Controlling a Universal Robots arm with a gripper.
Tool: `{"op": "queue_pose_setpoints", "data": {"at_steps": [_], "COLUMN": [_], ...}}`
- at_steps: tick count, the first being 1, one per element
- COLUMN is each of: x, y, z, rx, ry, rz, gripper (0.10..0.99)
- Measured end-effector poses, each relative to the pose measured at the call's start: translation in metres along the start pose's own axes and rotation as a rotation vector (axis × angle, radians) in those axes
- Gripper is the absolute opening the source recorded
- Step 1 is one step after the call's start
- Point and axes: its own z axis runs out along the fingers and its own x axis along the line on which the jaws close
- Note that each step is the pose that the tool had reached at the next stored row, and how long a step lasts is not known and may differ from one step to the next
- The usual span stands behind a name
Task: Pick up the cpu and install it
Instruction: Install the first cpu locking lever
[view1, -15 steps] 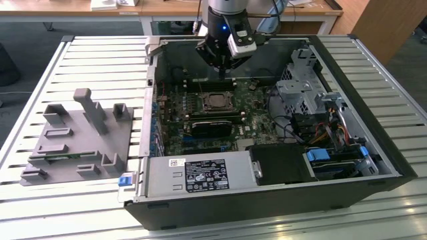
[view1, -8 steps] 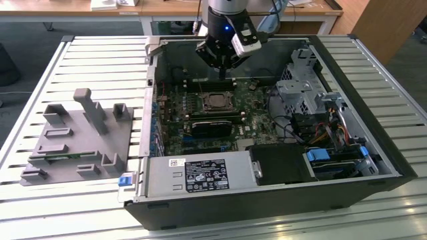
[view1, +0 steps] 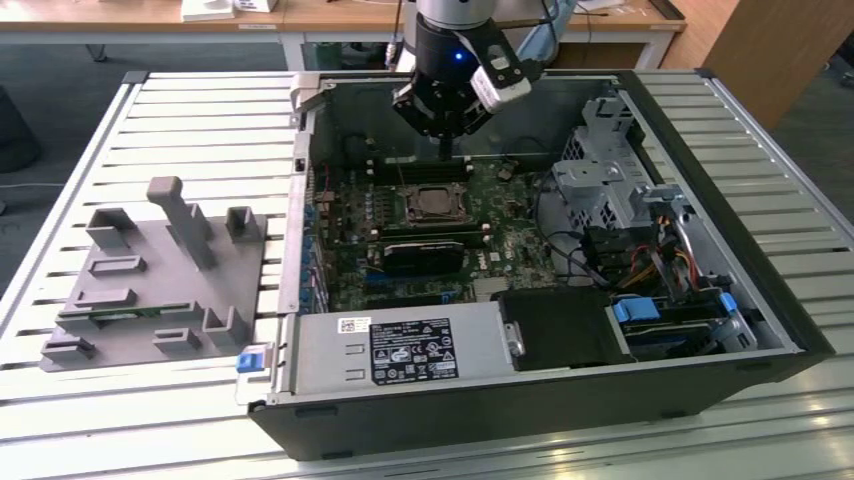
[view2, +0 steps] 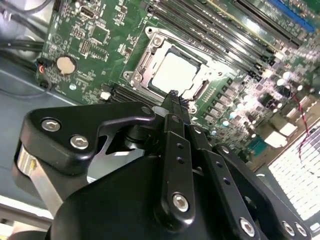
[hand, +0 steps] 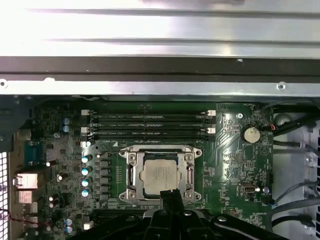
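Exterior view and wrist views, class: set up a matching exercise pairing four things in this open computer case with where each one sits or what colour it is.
Things:
1. cpu
2. gripper
3. grey fixture
4. coin battery

Descriptions:
A. on the slatted table at the exterior view's left, outside the case
B. silver square lying in the socket frame
C. round disc on the green board
D. black, poised above the socket

Pairs: 1-B, 2-D, 3-A, 4-C

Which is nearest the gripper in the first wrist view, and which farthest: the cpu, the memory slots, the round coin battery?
From the gripper:
1. The cpu, in its socket right at the tip.
2. The memory slots, just beyond the socket.
3. The round coin battery, off to the side near the cables.
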Motion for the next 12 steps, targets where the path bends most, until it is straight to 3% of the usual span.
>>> {"op": "queue_pose_setpoints", "data": {"at_steps": [12], "x": [0.0001], "y": [0.0000], "z": [0.0001], "rx": [-0.001], "ry": [-0.0004], "rz": [-0.059], "gripper": [0.106]}}
